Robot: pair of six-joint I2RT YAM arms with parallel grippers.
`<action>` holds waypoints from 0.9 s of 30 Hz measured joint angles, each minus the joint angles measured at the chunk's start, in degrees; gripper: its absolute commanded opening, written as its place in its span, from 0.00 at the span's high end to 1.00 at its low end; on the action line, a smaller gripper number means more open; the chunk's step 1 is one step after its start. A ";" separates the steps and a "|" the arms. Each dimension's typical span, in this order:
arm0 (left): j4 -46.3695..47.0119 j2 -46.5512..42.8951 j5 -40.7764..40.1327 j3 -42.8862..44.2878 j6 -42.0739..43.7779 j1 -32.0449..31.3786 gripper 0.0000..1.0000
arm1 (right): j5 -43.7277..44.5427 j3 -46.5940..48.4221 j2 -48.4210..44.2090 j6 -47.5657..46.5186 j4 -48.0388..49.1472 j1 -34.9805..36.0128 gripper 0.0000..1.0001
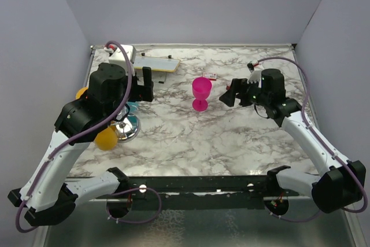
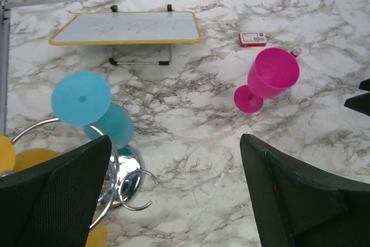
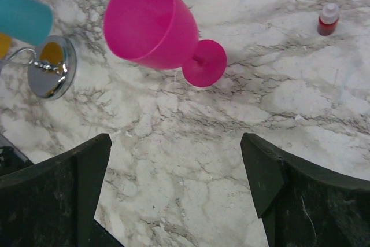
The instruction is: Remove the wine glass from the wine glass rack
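The wine glass rack (image 1: 126, 129) is a chrome stand with a mirror base at the left; it also shows in the left wrist view (image 2: 124, 176) and the right wrist view (image 3: 52, 68). A teal wine glass (image 2: 107, 121) hangs upside down on its wire arms, with yellow glasses (image 1: 106, 139) beside it. A pink wine glass (image 1: 201, 93) stands upright on the marble table, apart from the rack, also seen in both wrist views (image 2: 272, 76) (image 3: 151, 24). My left gripper (image 2: 173, 192) is open and empty above the rack's right side. My right gripper (image 3: 176, 183) is open and empty, just right of the pink glass.
A yellow-framed whiteboard (image 1: 157, 62) lies at the back left. A small red box (image 1: 210, 76) and a small red-and-white bottle (image 3: 328, 18) lie behind the pink glass. Grey walls enclose the table (image 1: 231, 143).
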 measured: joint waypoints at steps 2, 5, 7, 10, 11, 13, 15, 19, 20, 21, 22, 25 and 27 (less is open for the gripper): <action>-0.07 -1.68 -2.47 -0.50 0.35 0.00 0.04 | -2.86 0.66 0.22 0.15 0.52 0.02 0.07; -0.24 -2.43 -6.34 -1.11 1.31 0.00 0.04 | -6.78 2.23 0.63 1.07 1.40 0.17 0.08; -0.50 -1.99 -9.25 -1.16 1.95 0.00 0.09 | -8.48 3.54 1.07 1.79 2.19 0.79 0.08; -1.97 1.27 -14.27 -0.57 3.06 0.00 0.17 | -9.84 5.20 1.81 2.69 3.10 2.38 0.09; -2.54 2.97 -16.02 -0.02 3.61 0.00 0.20 | -10.05 5.49 1.97 2.93 3.32 2.78 0.09; -3.08 6.64 -18.99 0.92 4.79 0.00 0.26 | -10.43 5.66 2.12 3.30 3.50 3.54 0.08; -3.54 10.62 -21.66 1.27 5.92 0.00 0.31 | -10.45 5.66 2.19 3.50 3.45 3.72 0.08; -4.39 16.06 -25.97 1.68 7.78 0.00 0.36 | -10.40 5.64 2.21 3.52 3.39 3.69 0.08; -4.63 17.25 -27.17 1.75 8.28 0.00 0.39 | -10.36 5.64 2.21 3.48 3.28 3.72 0.08; -4.61 18.05 -27.96 1.77 8.57 0.00 0.41 | -10.23 5.57 2.16 3.43 3.10 3.72 0.08; -4.68 18.91 -28.92 1.77 8.90 0.00 0.43 | -9.94 5.49 2.10 3.32 2.95 3.72 0.08; -4.68 21.27 -31.21 1.68 9.73 0.00 0.45 | -9.03 4.90 1.40 2.80 2.19 3.72 0.08; -4.59 22.86 -32.76 1.11 10.05 0.09 0.45 | -8.33 4.66 0.81 2.38 1.73 3.72 0.08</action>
